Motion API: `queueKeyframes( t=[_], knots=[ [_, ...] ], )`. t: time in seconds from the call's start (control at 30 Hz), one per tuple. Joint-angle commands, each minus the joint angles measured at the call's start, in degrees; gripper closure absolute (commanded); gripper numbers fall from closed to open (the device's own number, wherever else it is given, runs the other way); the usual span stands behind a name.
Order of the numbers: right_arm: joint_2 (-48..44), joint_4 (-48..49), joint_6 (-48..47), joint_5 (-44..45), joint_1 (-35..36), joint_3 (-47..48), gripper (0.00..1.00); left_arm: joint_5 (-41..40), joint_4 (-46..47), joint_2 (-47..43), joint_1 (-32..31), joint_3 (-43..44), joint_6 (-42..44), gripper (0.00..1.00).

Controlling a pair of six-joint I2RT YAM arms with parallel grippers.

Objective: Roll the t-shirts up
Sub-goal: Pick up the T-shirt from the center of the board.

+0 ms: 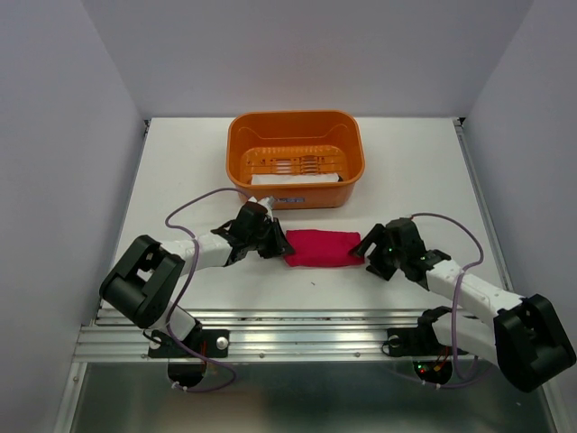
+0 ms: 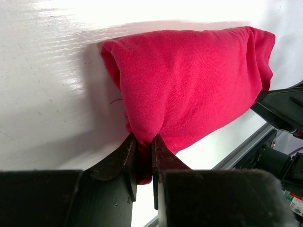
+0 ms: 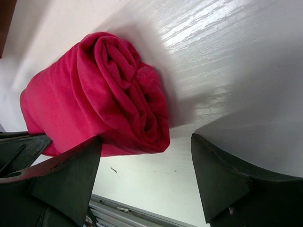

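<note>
Lying as a compact roll, a crimson-pink t-shirt (image 1: 320, 248) sits on the white worktop (image 1: 433, 171) between the two arms, near its front edge. The right wrist view shows the roll's end, with layers of fabric wound in a spiral, so the rolling of this shirt looks essentially finished.

The left gripper (image 1: 270, 242) is clamped on a pinch of fabric at the roll's left end, its jaws almost together around the cloth. The right gripper (image 1: 368, 253) is spread wide at the right end and grips nothing; one of its fingers (image 3: 66, 175) sits close beside the roll. What seems left is closing the right gripper on the right end, then lifting the roll without it loosening.

No other t-shirt is visible on the worktop. An orange plastic basket (image 1: 239, 144) stands behind the roll, apart from it. Something pale lies inside the basket, too small to identify. Purple cables (image 1: 194, 203) loop up from each arm, clear of the shirt.

Nothing blocks either gripper. The likeliest trouble is the roll loosening as both grippers lift it.
</note>
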Motion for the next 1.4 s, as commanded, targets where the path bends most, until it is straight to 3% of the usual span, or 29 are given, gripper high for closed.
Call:
queueKeyframes(
  t=[0.0,0.23,0.47,0.67,0.73,0.77,0.87,1.37],
  knots=[
    [1.0,3.0,-2.2,-1.2,-0.4,1.2,0.15,0.7,-0.1,0.1,-0.4,0.4,1.3,1.0],
    [7.9,5.3,-3.5,-1.0,-1.5,2.4,0.12,0.8,-0.3,0.7,-0.4,0.8,1.4,1.0],
    [10.7,8.1,-4.2,-1.9,-2.6,2.8,0.19,0.9,-0.6,1.1,-0.4,1.2,1.7,1.0],
    [12.9,9.7,-3.4,-1.8,-3.2,1.5,0.46,0.6,-0.6,0.9,-0.4,1.1,1.8,1.0],
    [13.1,10.0,-2.9,-2.5,-3.2,0.6,0.61,0.6,-0.6,1.0,-0.4,0.9,1.9,1.0],
    [13.1,11.8,-3.0,-2.9,-3.2,0.6,0.76,0.7,-0.6,1.1,-0.4,0.9,1.9,1.0],
    [12.7,11.4,-3.4,-3.3,-3.2,1.7,0.98,1.1,-0.8,1.0,-0.4,1.1,2.3,1.0],
    [1.7,-5.2,-9.5,-3.1,-3.2,17.6,0.99,1.6,-15.4,-10.9,-0.4,13.1,9.2,1.0]
  ],
)
